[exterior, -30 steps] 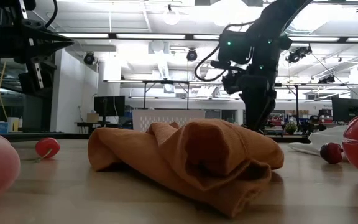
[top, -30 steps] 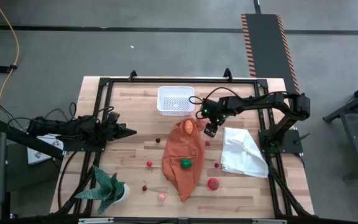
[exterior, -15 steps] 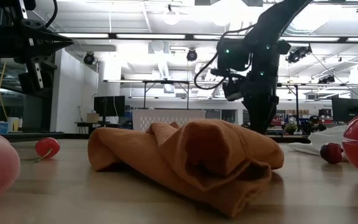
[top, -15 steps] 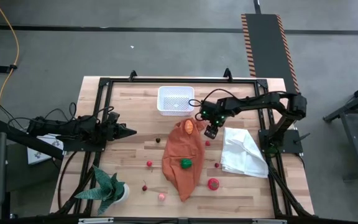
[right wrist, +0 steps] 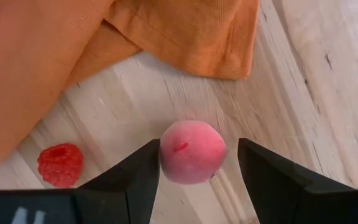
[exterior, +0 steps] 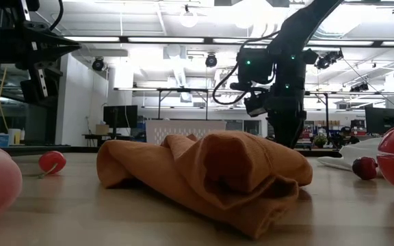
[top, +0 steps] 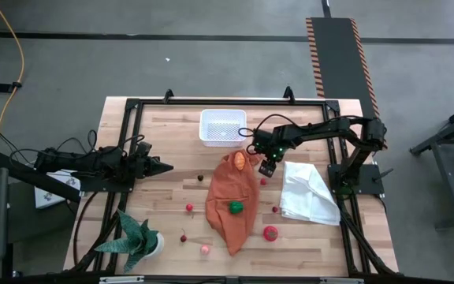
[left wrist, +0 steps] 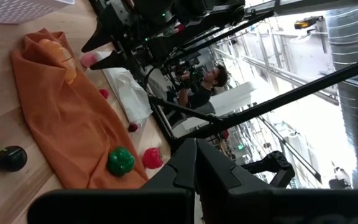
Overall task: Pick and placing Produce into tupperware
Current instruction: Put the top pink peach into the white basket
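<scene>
A round pink peach-like toy fruit (right wrist: 192,152) is framed between the right gripper (right wrist: 197,171) fingers, which are spread apart with the fruit in the gap; whether the pads touch it cannot be told. The fruit is seen on the bare wooden table (right wrist: 328,74), just off the corner of the crumpled orange cloth (right wrist: 55,56), with a small red toy raspberry (right wrist: 60,164) lying near it on the wood. From above, that gripper (top: 267,166) is found between the orange cloth (top: 231,207) and the crumpled white cloth (top: 310,193). On the orange cloth an orange toy vegetable (top: 240,160) and a green toy pepper (top: 235,207) are resting. A red toy strawberry (top: 270,233) is set near the front edge. Farther back, the white translucent rectangular plastic tub (top: 222,127) is standing empty. The left gripper (top: 164,167) is held pinched together, well apart at the table's left side, beyond a green spiky potted plant (top: 138,239).
</scene>
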Robot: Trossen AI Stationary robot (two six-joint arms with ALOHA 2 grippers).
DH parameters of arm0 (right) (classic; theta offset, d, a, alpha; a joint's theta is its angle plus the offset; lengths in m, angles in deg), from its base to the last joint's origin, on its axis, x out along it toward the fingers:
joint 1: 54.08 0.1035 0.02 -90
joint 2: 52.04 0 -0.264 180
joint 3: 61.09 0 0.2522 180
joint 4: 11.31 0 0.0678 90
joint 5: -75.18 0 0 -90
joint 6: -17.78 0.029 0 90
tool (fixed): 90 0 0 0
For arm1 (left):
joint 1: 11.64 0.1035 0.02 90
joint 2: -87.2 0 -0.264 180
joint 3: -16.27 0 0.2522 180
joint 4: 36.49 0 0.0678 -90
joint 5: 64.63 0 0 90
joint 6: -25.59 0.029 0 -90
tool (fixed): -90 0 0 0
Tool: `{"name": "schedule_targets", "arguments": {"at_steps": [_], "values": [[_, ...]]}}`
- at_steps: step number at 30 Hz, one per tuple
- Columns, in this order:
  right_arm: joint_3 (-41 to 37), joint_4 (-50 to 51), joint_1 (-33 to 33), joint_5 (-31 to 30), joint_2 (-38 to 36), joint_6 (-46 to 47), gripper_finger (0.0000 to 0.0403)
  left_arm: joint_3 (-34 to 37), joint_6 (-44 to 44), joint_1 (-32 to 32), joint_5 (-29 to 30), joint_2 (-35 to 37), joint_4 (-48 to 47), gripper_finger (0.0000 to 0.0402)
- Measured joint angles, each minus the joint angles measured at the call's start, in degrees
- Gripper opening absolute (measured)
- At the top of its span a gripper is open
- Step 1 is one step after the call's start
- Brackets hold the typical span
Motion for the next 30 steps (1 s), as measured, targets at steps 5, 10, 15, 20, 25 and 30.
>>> {"name": "schedule_targets", "arguments": {"at_steps": [5, 10, 15, 20, 25, 30], "values": [[0.0, -0.15, 0.0, 0.0, 0.0, -0.4, 0.02, 0.0, -0.02, 0.0, 0.0, 0.01, 0.0, 0.0001], [0.02, -0.17, 0.0, 0.23, 0.0, -0.85, 0.0179, 0.0, -0.01, 0.0, 0.0, 0.01, 0.0, 0.0001], [0.02, -0.17, 0.0, 0.5, 0.0, -0.85, 0.0156, -0.02, 0.0, 0.0, 0.0, 0.0, 0.0, 0.0001], [0.01, -0.17, 0.01, 0.76, -0.04, -0.85, 0.014, 0.0, 0.0, 0.01, 0.0, -0.01, 0.0, 0.0001], [0.02, -0.2, 0.0, 0.79, -0.06, -0.79, 0.0135, 0.0, 0.0, 0.01, 0.0, -0.01, 0.0, 0.0001], [0.03, -1.08, 0.0, 1.45, -0.07, -0.57, 0.0134, 0.0, 0.0, 0.01, 0.01, -0.01, 0.0, 0.0001]]}}
